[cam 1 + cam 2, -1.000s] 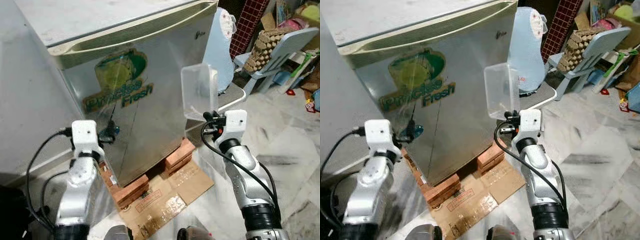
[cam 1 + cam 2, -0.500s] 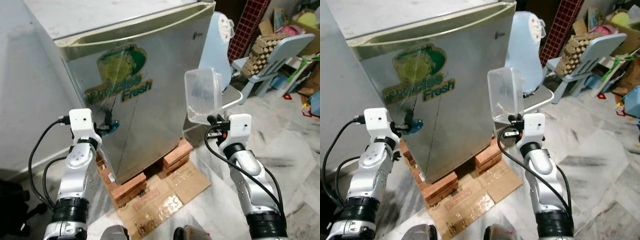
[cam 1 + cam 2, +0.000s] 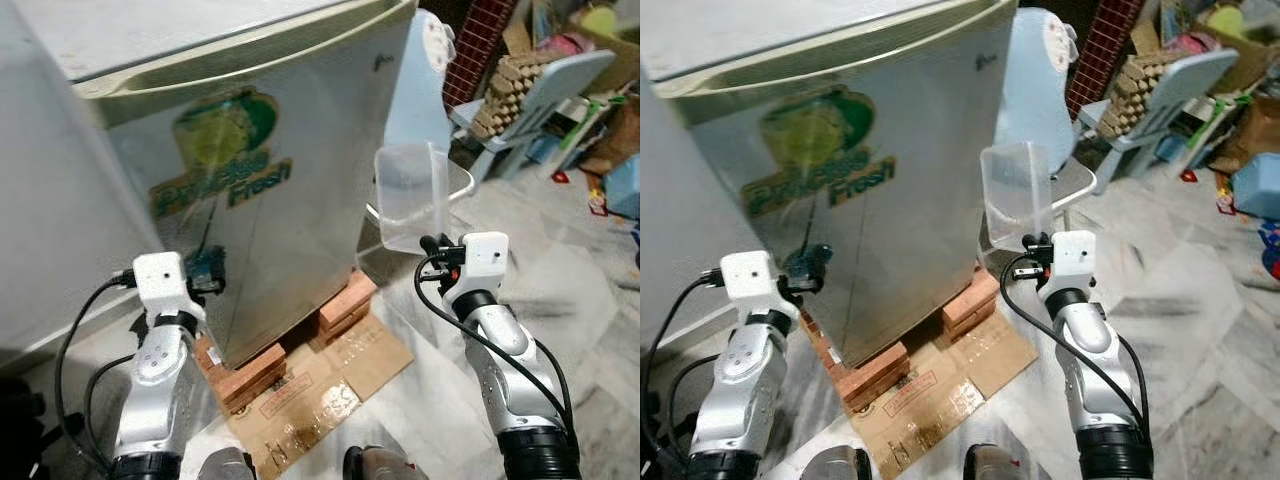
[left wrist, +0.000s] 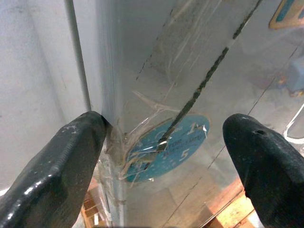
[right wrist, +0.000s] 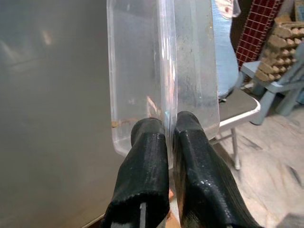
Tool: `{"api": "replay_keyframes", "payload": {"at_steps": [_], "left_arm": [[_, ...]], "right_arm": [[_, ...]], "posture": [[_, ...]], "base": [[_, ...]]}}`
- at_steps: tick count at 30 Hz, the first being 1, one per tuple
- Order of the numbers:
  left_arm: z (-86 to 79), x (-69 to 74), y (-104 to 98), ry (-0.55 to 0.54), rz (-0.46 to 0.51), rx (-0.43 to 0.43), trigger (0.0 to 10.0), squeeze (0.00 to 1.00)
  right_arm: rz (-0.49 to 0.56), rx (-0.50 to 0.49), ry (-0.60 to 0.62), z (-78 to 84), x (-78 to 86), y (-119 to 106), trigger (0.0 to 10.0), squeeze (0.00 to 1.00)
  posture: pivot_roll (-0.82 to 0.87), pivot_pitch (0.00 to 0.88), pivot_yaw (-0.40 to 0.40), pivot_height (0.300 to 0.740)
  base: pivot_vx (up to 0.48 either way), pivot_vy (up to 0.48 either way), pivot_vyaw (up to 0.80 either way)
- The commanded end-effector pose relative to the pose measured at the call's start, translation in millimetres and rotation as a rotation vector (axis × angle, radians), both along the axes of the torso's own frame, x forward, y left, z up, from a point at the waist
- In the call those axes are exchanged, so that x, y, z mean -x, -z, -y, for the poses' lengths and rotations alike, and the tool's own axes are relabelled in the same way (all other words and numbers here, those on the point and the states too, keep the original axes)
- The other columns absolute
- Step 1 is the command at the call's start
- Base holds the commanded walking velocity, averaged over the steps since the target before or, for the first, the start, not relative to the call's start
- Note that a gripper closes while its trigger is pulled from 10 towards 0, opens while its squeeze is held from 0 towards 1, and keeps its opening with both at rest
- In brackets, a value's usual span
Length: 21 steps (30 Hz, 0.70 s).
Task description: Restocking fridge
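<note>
Right gripper raised beside the fridge, fingers pinched on the wall of a clear plastic container, held upright. Left gripper spread wide, one finger at the fridge's door edge. Fridge: silvery metal, scuffed, on bricks and cardboard.

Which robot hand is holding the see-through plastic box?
The right gripper: its black fingers are pinched shut on the wall of the clear plastic container. The left gripper is open and holds nothing, at the silver fridge's door edge.
</note>
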<state>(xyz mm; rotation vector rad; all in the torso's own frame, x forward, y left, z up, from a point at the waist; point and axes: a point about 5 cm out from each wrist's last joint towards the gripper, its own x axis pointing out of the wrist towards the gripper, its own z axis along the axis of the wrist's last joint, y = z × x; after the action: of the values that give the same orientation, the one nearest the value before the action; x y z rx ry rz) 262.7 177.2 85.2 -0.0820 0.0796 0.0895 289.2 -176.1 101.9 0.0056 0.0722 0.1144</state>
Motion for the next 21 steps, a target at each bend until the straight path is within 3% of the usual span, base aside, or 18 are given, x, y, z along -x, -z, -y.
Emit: {"api": "replay_keyframes", "payload": {"at_steps": [1, 10, 21], "left_arm": [[16.4, 0.6, -2, 0.087, -0.002, 0.003, 10.0, 0.00], [15.6, 3.0, -7, 0.096, 0.004, 0.005, 10.0, 0.00], [10.7, -2.7, -13, 0.088, 0.015, -0.026, 10.0, 0.00]], "right_arm": [[0.013, -0.001, 0.002, 0.2, -1.5, -4, 10.0, 0.00], [0.014, 0.007, 0.002, -0.2, -2.8, -4, 10.0, 0.00], [0.003, 0.007, 0.014, -0.4, -4.2, -2, 10.0, 0.00]], "posture": [[0.01, 0.061, -0.056, 0.740], [0.01, 0.058, -0.055, 0.740], [0.01, 0.058, -0.053, 0.740]], "base": [[0.000, 0.480, 0.00], [0.000, 0.461, 0.00], [0.000, 0.000, -0.11]]}}
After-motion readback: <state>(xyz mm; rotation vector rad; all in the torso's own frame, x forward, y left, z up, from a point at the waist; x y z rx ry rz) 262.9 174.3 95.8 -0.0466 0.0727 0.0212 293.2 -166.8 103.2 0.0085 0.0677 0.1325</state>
